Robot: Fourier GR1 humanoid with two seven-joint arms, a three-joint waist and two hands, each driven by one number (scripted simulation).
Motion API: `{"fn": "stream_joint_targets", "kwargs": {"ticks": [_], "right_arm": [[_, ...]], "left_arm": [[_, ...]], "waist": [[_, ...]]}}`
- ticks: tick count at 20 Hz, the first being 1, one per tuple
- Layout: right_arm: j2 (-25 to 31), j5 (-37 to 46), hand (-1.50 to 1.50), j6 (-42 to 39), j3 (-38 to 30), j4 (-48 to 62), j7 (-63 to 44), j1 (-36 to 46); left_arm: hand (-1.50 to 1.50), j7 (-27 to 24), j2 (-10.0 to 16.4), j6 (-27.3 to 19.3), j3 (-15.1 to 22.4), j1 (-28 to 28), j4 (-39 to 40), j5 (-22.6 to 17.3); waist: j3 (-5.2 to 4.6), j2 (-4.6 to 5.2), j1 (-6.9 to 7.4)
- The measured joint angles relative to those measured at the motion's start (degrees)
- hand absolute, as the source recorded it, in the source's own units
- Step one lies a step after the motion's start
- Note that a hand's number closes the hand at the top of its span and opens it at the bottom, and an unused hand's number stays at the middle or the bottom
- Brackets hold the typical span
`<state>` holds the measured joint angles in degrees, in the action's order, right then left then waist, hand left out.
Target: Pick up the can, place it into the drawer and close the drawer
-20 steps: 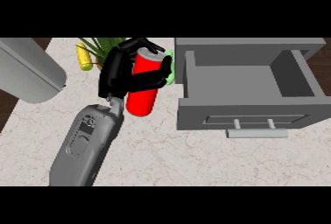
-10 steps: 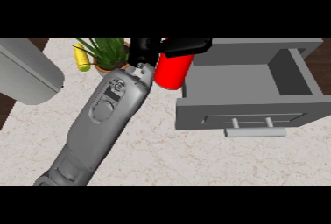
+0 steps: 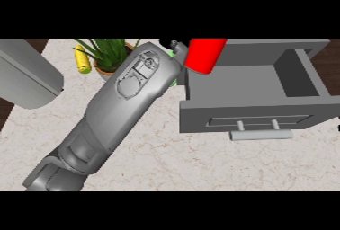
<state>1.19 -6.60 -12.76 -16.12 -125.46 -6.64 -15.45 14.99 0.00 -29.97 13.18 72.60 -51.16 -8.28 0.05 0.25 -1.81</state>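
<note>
left hand [image 3: 171, 42] mostly hidden beside the can [image 3: 204, 56], i can't tell its grip. potted plant [image 3: 106, 55] left, open drawer [image 3: 252, 110] right

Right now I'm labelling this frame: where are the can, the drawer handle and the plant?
can [image 3: 204, 55], head view, on its red side.
drawer handle [image 3: 260, 134], head view, middle of the bar.
plant [image 3: 106, 50], head view, on the green leaves.
</note>
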Motion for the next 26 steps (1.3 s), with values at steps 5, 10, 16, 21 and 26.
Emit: {"fn": "stream_joint_targets", "kwargs": {"ticks": [5, 10, 16, 21, 26], "right_arm": [[0.45, -0.24, -1.5, -0.12, -0.01, 0.43, -0.34, 0.97], [0.62, 0.07, -1.5, 0.34, 0.05, 0.44, -1.07, 2.27], [0.5, 1.81, -1.5, 0.79, 0.81, 2.26, -0.44, 3.96], [0.52, 1.88, -1.5, 0.59, 1.43, 2.18, -0.92, 4.41], [0.68, 2.03, -1.5, 0.78, 1.35, 3.59, -0.36, 5.87]], "left_arm": [[1.5, -2.53, 0.0, -1.35, 1.3, 6.08, 8.9, -3.64], [1.5, -5.48, 0.0, -2.13, 3.77, 9.39, 15.05, -7.73], [1.5, -7.52, 0.0, -2.53, 7.03, 11.97, 20.27, -12.07], [1.5, -9.25, 0.01, -3.63, 10.13, 13.12, 23.82, -14.69], [1.5, -12.78, 0.0, -5.25, 13.45, 11.61, 25.76, -16.68]], "waist": [[0.03, 0.24, -0.95], [0.03, 0.38, -1.41], [0.06, 0.56, -1.99], [0.1, 0.75, -2.89], [0.11, 0.98, -3.48]]}}
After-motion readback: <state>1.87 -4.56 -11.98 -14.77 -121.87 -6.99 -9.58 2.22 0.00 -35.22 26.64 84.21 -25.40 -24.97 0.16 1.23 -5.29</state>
